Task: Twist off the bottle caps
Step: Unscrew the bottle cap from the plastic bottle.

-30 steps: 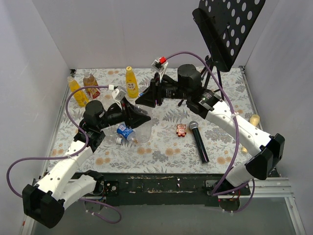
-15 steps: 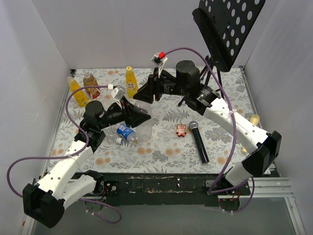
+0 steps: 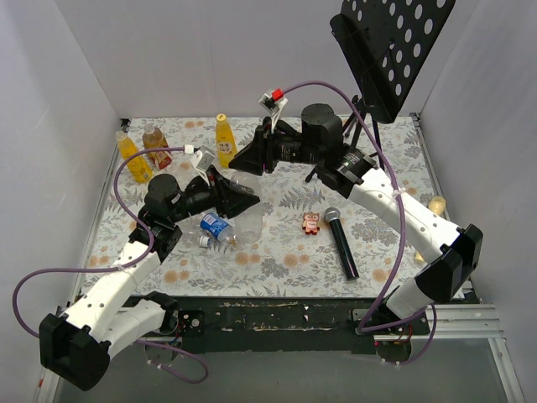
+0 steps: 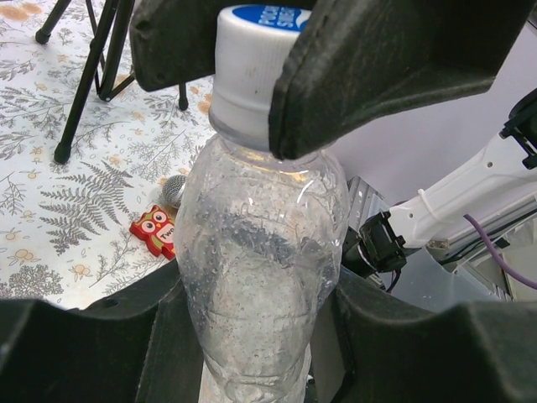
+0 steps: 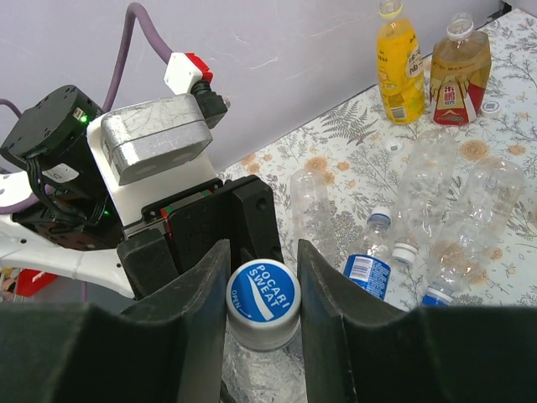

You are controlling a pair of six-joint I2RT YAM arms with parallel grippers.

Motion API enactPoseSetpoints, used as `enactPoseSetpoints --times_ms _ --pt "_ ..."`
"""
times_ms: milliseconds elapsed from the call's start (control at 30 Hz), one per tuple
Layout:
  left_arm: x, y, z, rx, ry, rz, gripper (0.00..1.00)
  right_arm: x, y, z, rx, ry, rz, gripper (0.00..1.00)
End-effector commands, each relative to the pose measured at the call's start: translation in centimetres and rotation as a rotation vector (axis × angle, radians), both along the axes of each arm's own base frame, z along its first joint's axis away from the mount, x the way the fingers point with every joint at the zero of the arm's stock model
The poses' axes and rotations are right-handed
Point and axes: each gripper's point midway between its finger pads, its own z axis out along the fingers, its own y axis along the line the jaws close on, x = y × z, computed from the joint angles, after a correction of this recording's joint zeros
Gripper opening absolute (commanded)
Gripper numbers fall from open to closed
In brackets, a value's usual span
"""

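Note:
My left gripper is shut on the body of a clear bottle and holds it above the table, neck up; the bottle also shows in the top view. My right gripper is shut on its bottle cap, white with a blue Pocari Sweat top. In the left wrist view the cap sits between the right gripper's black fingers. In the top view the right gripper is just above the left one.
Two yellow bottles and a brown one stand at the back left. A blue-labelled bottle and clear ones lie under the grippers. An owl toy, a microphone and a music stand are to the right.
My right gripper has moved slightly towards the back and come over the held bottle's cap. The left gripper has held the bottle nearly still.

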Motion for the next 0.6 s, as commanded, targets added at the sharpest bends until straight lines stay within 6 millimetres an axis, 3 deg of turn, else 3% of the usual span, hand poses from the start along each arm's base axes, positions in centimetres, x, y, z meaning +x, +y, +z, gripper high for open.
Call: enactPoseSetpoints --times_ms 0,133,167,200,433,500,567 --pt "0.7 0.7 1.7 -0.042 -0.042 0.077 0.00 0.3 0.0 2.3 0.048 -0.041 -0.019 0.36" --pt "0.9 0.8 1.8 -0.047 -0.042 0.092 0.00 0.4 0.1 2.3 0.050 -0.036 -0.019 0.23" --pt "0.9 0.8 1.8 -0.048 -0.040 0.092 0.00 0.5 0.1 2.4 0.049 -0.035 -0.019 0.16" --pt "1.0 0.8 1.7 -0.047 -0.039 0.094 0.00 0.5 0.1 2.4 0.049 -0.037 -0.019 0.02" --pt "0.8 0.7 1.7 -0.043 -0.040 0.083 0.00 -1.1 0.5 3.2 0.056 -0.075 0.079 0.01" --pt "0.5 0.6 1.9 -0.042 -0.055 0.061 0.00 -2.6 0.5 3.3 0.078 -0.096 0.178 0.01" --pt "-1.5 -0.1 2.6 -0.041 -0.147 -0.070 0.00 -7.0 -0.3 3.9 0.164 -0.137 0.457 0.01"
